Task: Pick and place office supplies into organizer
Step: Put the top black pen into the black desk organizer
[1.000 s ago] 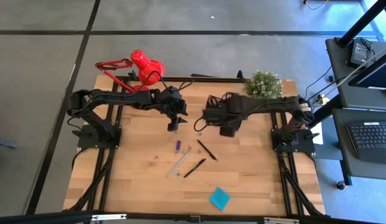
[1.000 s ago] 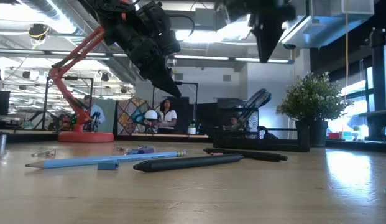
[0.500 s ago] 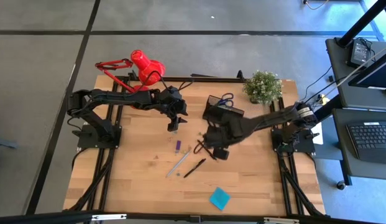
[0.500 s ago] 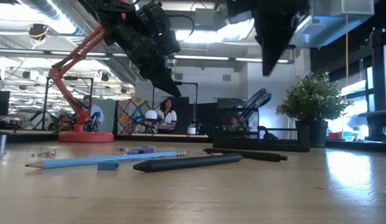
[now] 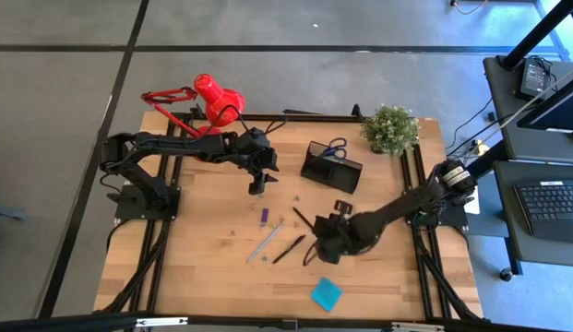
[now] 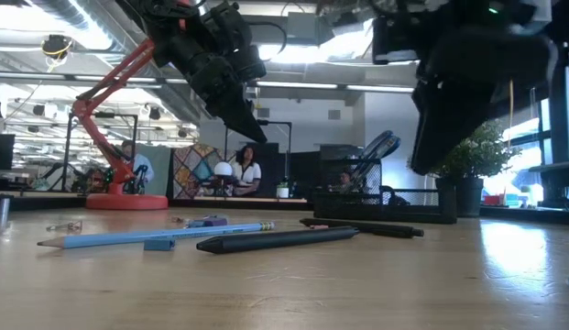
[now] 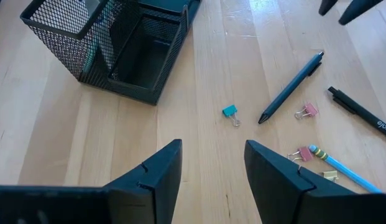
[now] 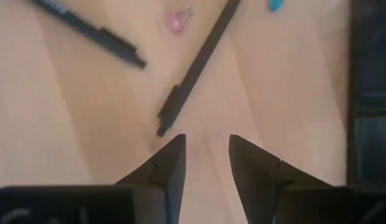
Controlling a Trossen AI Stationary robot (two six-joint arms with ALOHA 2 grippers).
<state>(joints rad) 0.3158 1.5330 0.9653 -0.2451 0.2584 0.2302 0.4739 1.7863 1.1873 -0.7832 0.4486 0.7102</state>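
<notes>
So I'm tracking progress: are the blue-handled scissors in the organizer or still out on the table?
In. The scissors' blue handles stick up from the organizer at its plant-side edge.

floor: grey concrete (image 5: 65, 83) | side desk: keyboard (image 5: 550, 205) | ceiling: strip lights (image 6: 302, 86)

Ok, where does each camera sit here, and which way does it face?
High view: above the table, looking straight down; left arm and right arm both show.
Low view: at table-top height, looking level across pencil and black pen toward the organizer; both arms enter from above.
Left wrist view: on the left arm, facing down at the organizer; its open jaws show.
Right wrist view: on the right arm, facing down at pens; its open jaws show.
Shared: high and low views both show the red lamp.
</notes>
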